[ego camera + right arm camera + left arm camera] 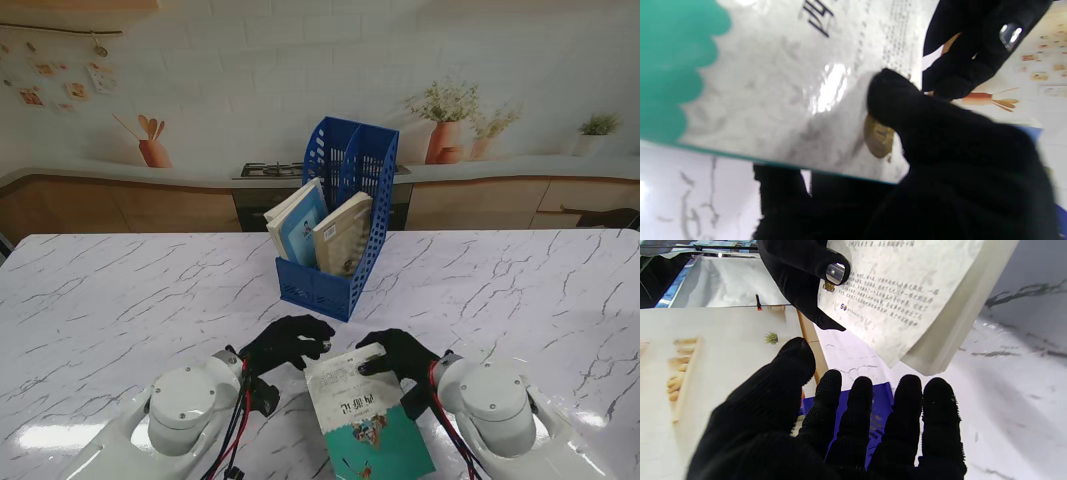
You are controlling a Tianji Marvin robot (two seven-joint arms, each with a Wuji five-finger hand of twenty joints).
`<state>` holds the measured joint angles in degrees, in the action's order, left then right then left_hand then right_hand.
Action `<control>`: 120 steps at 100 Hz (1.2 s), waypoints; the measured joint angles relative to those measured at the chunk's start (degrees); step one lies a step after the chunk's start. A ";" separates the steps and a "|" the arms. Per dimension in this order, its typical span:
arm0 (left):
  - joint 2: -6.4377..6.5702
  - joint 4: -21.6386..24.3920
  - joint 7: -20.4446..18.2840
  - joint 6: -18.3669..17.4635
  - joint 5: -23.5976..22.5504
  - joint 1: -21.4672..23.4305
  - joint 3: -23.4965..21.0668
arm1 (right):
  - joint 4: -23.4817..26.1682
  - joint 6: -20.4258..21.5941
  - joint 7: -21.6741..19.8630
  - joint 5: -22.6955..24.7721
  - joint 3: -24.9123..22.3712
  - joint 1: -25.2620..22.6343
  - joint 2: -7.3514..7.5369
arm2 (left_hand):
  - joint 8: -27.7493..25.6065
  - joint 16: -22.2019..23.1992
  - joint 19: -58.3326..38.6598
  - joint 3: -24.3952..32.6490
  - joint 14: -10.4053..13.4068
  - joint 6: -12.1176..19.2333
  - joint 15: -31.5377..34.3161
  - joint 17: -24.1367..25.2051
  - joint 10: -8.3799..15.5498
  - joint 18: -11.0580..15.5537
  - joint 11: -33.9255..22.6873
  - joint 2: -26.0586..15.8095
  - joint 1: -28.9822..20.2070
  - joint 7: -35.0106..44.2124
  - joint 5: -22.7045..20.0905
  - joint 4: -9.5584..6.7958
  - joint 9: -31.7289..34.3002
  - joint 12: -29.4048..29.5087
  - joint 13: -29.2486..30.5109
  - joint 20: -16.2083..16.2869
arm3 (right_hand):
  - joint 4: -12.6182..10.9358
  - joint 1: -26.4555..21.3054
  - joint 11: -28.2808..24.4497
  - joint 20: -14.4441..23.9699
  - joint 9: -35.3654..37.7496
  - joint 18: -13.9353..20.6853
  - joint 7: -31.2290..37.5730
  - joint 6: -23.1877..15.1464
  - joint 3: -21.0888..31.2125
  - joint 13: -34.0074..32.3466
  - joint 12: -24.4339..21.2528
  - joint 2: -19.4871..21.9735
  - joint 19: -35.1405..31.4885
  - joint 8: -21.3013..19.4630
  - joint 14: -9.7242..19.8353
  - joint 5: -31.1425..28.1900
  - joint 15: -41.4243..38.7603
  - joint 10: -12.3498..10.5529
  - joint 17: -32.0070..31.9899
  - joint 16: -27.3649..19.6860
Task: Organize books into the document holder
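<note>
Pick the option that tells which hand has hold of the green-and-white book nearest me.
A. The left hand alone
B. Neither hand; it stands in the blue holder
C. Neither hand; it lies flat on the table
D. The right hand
D. The right hand pinches the far corner of the book, thumb on its cover in the right wrist view, while the left hand shows open fingers beside it, gripping nothing.

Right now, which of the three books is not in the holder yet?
The green-and-white book gripped by the right hand; the other two stand upright inside the blue document holder.
</note>
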<state>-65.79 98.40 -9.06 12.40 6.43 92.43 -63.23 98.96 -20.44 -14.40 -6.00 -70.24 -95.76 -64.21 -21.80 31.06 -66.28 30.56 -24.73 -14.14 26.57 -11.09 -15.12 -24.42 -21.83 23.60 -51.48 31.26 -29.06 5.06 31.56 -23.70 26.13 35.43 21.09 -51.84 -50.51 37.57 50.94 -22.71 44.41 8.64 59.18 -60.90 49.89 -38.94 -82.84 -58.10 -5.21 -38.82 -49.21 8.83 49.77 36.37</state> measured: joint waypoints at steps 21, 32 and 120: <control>1.00 3.98 -0.55 -3.78 -6.14 1.20 -2.34 | 4.81 4.87 1.69 4.20 -2.38 -1.88 0.06 | 1.54 -3.42 10.85 -3.59 -0.40 0.04 -7.64 8.38 0.59 -0.52 3.85 -0.13 2.16 -5.15 0.03 -0.01 -3.83 2.25 -5.84 -5.69 | 0.00 0.00 0.00 0.93 0.00 -0.62 0.00 0.00 0.00 0.00 1.21 0.00 -0.68 -0.73 0.01 -0.02 -0.49 0.00 0.01 0.16; 1.58 4.88 -1.60 -4.68 -7.48 0.48 -2.89 | 6.71 6.04 1.88 4.85 -3.57 -2.06 0.22 | 2.20 -4.40 15.13 -4.89 -0.33 0.54 -10.10 10.48 0.60 -0.52 5.08 -0.42 2.95 -7.50 0.63 -0.01 -4.53 2.38 -7.94 -8.30 | 0.00 0.01 0.00 1.33 0.00 -0.63 0.00 0.00 0.00 0.00 1.74 0.00 -1.16 -0.76 0.01 -0.05 -0.57 0.00 0.01 0.17; 3.58 -1.37 -11.73 -14.06 -11.95 -17.66 5.62 | 12.31 13.82 1.75 13.42 -6.67 -0.32 1.41 | 1.64 -8.24 34.16 -7.54 1.13 -0.14 -16.52 12.71 -3.45 -0.36 10.64 -0.61 7.29 -13.28 2.79 -1.18 -9.24 5.56 -10.64 -14.71 | 0.00 0.02 -0.03 4.39 0.00 -0.78 0.00 0.00 -0.27 0.06 4.09 -0.01 -3.29 -1.02 0.02 -0.63 -1.39 -0.02 -0.35 1.65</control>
<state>-62.21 97.03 -20.79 -1.65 -5.53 74.77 -57.61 111.27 -6.61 -12.64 7.43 -76.91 -96.07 -62.81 -20.16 22.81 -32.13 23.02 -23.60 -14.28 10.05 1.61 -18.57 -24.78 -11.19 22.99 -44.19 17.98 -26.27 3.88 22.32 -18.15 15.49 20.73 21.09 -51.83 -50.54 41.96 50.94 -23.49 44.41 8.64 58.91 -60.83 53.98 -38.95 -86.13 -59.12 -5.19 -39.46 -50.60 8.81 49.42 38.02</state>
